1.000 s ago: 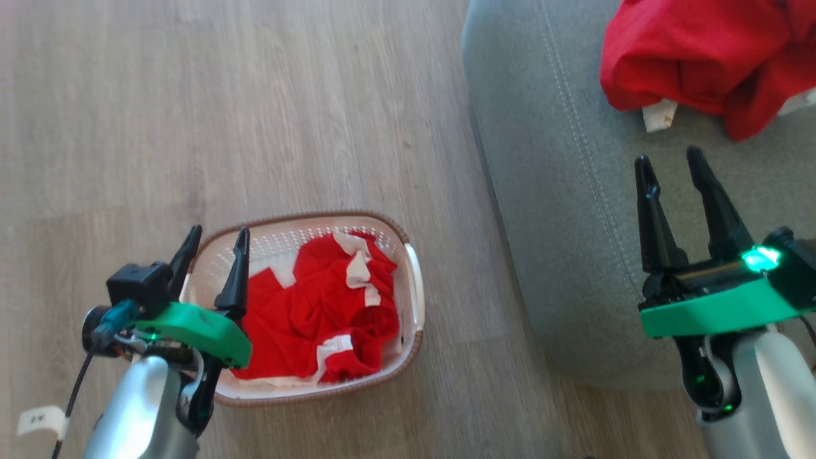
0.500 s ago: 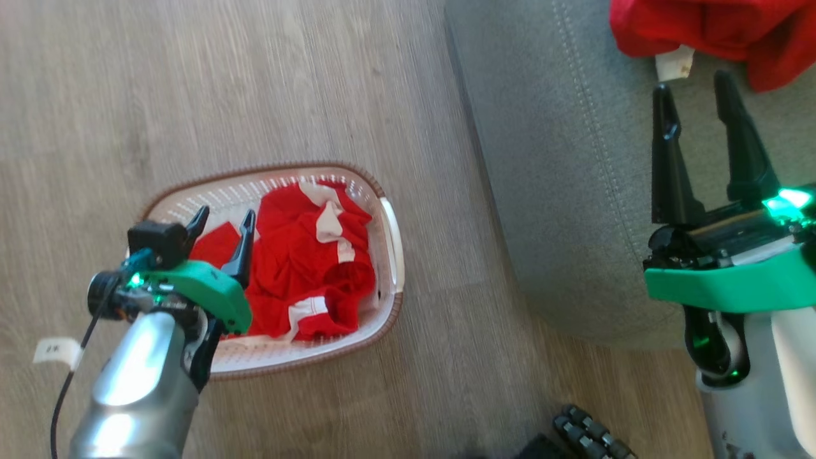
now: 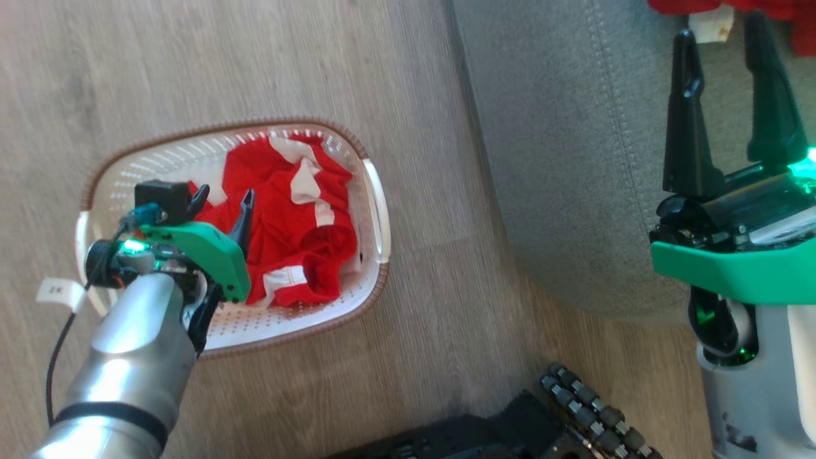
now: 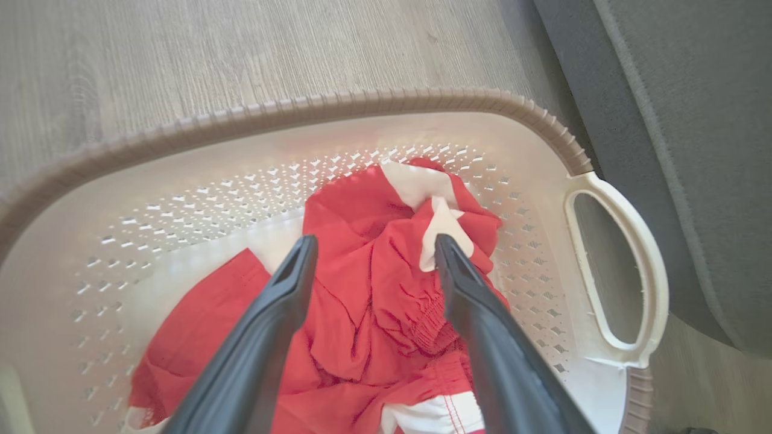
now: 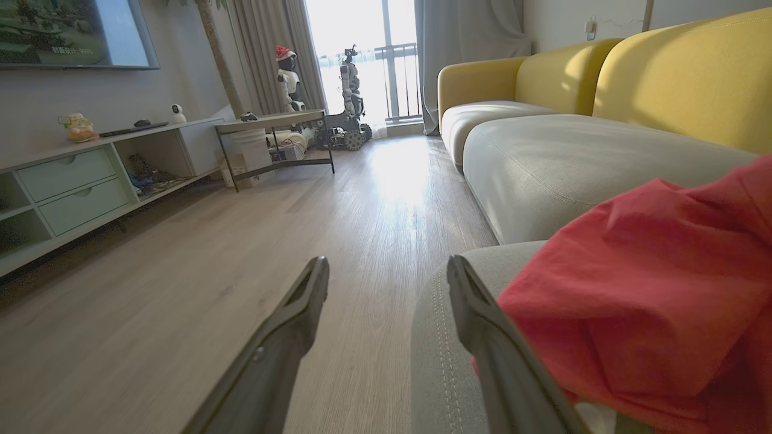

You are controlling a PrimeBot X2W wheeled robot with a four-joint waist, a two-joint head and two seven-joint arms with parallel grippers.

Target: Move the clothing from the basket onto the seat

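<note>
Holding the left pincer (image 3: 224,194) low over the basket (image 3: 287,121), inside its brown rim, fingers spread apart and gripping nothing. Pointing both tips down at a red garment (image 3: 293,223) with white panels and striped trim, lying crumpled across the middle and right of the basket. Not managing to tell, from the left wrist view, whether the tips are touching the cloth or hanging just above it.

Seeing the basket standing on the wooden floor (image 3: 255,57), near the seat (image 3: 574,159) but apart from it, with a strip of bare boards between them. Seeing one white handle facing the cushion's rounded, double-stitched edge.

Holding the right pincer (image 3: 719,25) above the seat, fingers likewise spread wide, nothing clamped between them. Pointing its tips toward a white label (image 3: 701,29) at the upper edge of the head view. Seeing a second red garment (image 5: 651,289) lying bunched on the seat. Finding it just beside the right-hand finger in the right wrist view, with contact between cloth and finger too unclear to call.

Making out, past that heap, more grey cushions with yellow backrests (image 5: 681,78), and the floor running off toward a bright window.
</note>
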